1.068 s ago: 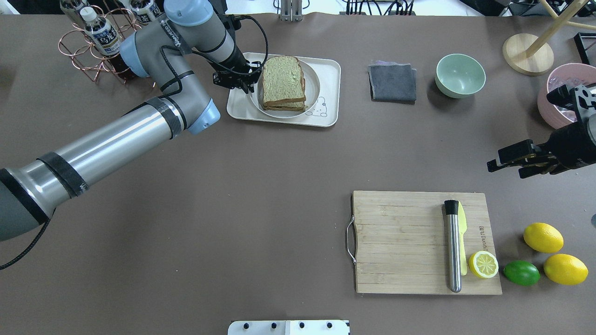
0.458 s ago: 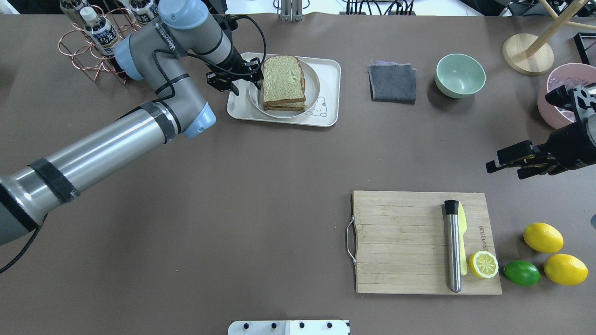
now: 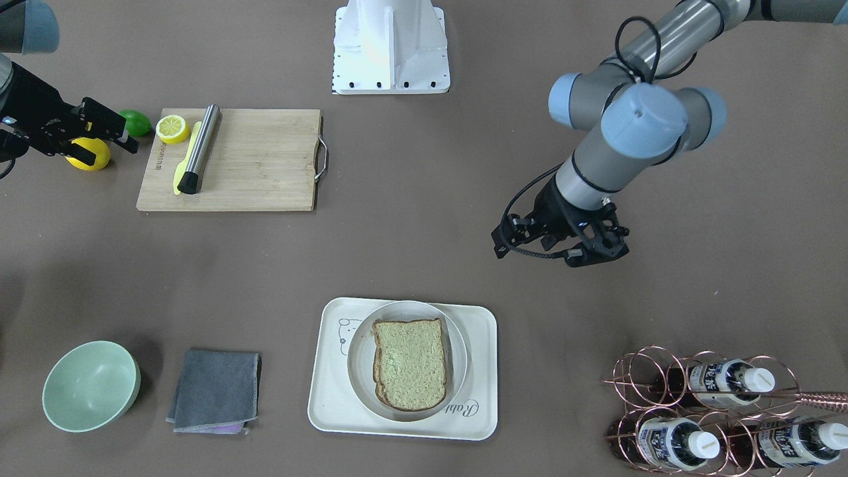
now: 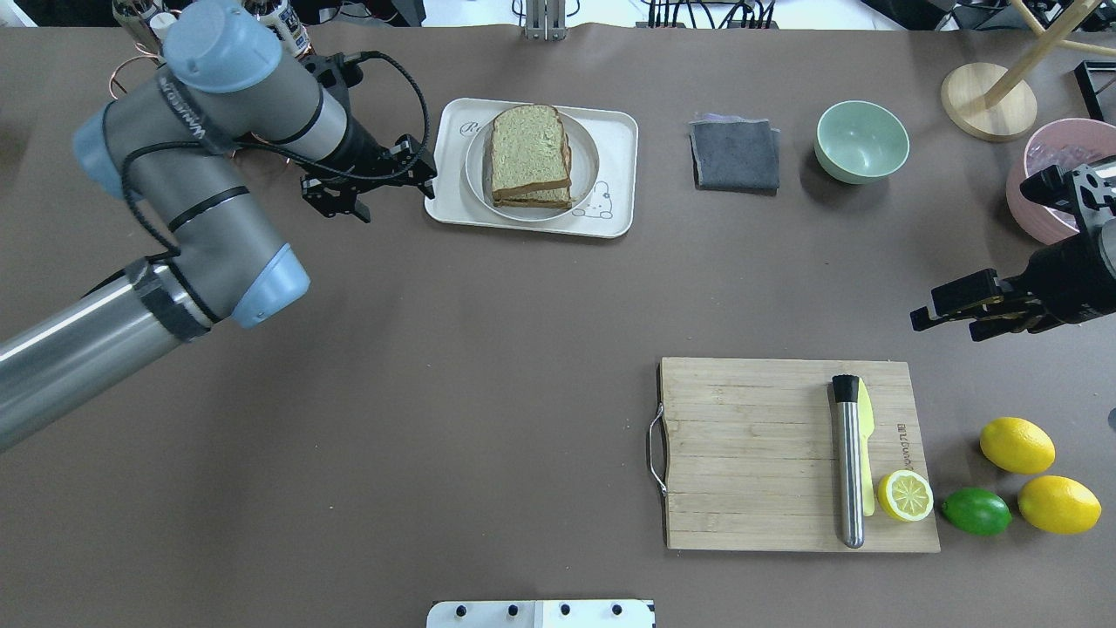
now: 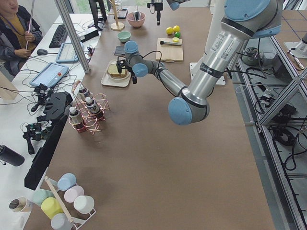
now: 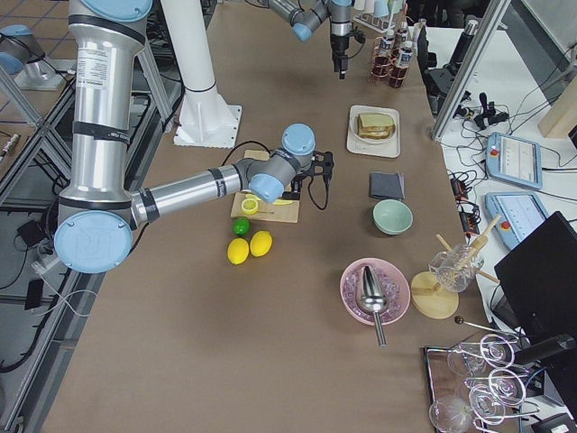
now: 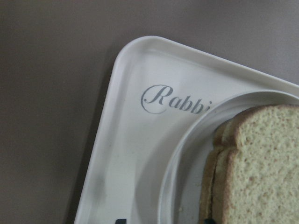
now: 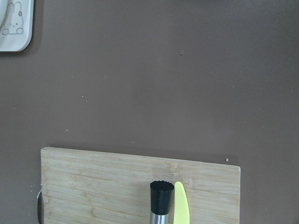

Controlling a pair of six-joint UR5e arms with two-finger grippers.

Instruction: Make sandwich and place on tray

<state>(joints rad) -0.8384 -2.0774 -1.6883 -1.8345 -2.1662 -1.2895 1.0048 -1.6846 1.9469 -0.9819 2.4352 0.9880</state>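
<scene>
Bottles (image 3: 725,383) stand racked at the worktop's far left corner. Just right of them, my left gripper (image 4: 388,187) hangs raised over the brown surface near the left end of the tray (image 4: 621,131). Its jaws are spread wide and hold nothing, and its wrist camera looks down on the tray's lettered corner.

The tray lies flat by the far edge, left of centre, and carries a round white plate (image 4: 586,150). The sandwich (image 4: 530,155) sits on that plate, two crusted slices stacked. What lies between them I cannot make out.

Further along the far edge are a folded grey cloth (image 4: 737,155) and a pale green bowl (image 4: 861,141), near each other but apart.

Toward the near edge, right of centre, lies a wooden cutting board (image 4: 750,453), its metal handle at the left end. On it a steel cylinder (image 4: 847,462) with a black cap lies just beside a yellow knife (image 4: 866,436). A lemon half (image 4: 905,495) rests at the board's near right corner.

My right gripper (image 4: 943,324) hovers above bare worktop just past the board's far right corner, jaws parted and empty.

A lime (image 4: 976,512) and two whole lemons (image 4: 1017,445) lie on the worktop right of the board. A pink bowl (image 4: 1029,205) sits at the right edge.
</scene>
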